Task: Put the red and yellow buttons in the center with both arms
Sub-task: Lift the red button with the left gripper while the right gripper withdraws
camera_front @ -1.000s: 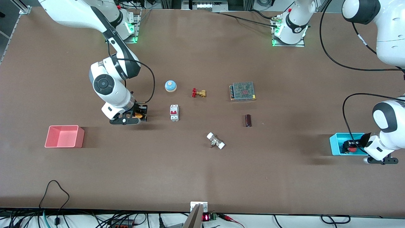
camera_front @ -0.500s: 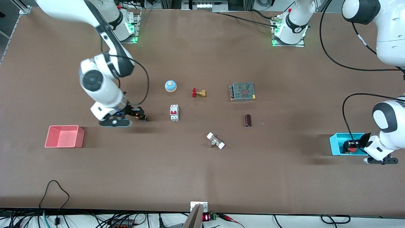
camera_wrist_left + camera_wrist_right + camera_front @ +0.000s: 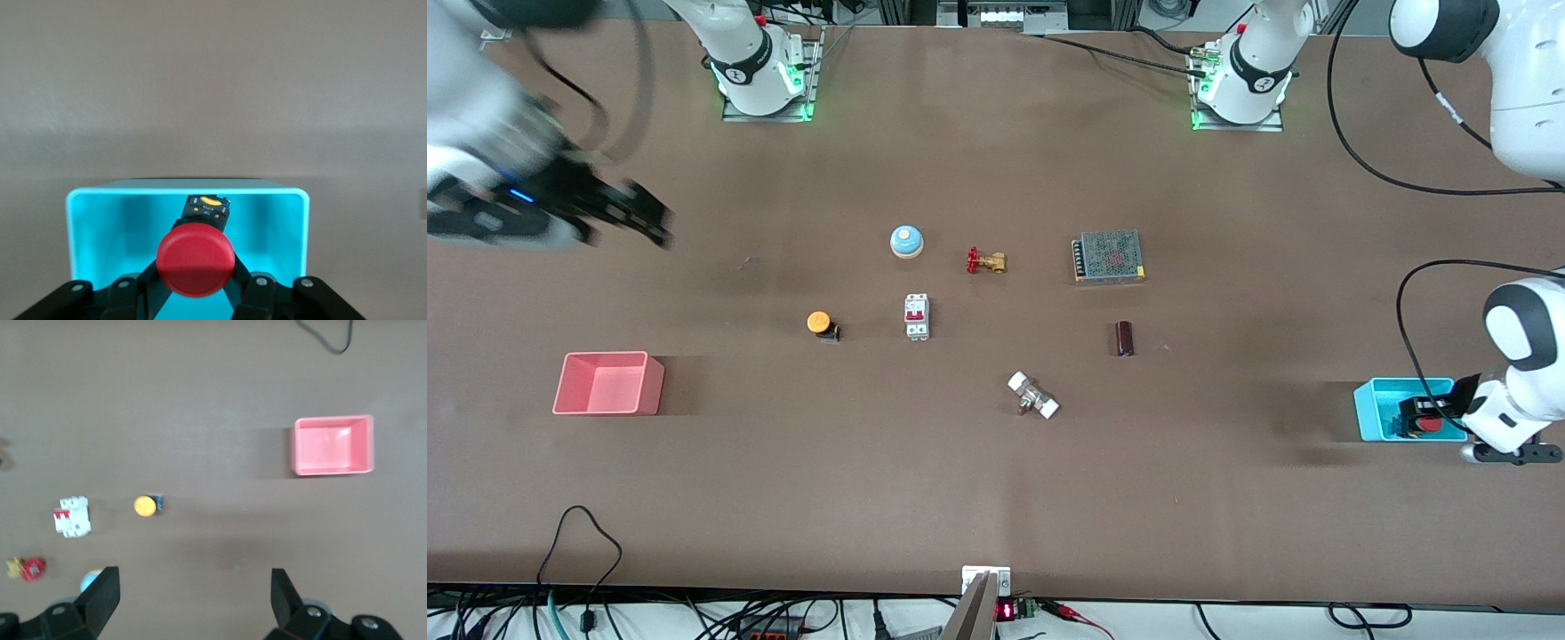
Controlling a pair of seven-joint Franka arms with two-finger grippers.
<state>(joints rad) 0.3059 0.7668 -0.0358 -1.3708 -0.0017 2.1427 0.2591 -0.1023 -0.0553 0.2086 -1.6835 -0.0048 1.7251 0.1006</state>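
Yellow button stood free on table, just beside circuit breaker toward right arm's end: centre placement judged done. Right gripper hung high, jaws wide, empty. Left gripper sat closed on red button inside blue bin, presumably for lift-out. Left wrist view alone showed fingers pinching button; right wrist view showed empty pink bin.

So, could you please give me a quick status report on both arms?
Right gripper open, raised, empty. Yellow button on table beside circuit breaker. Left gripper shut on red button in blue bin.
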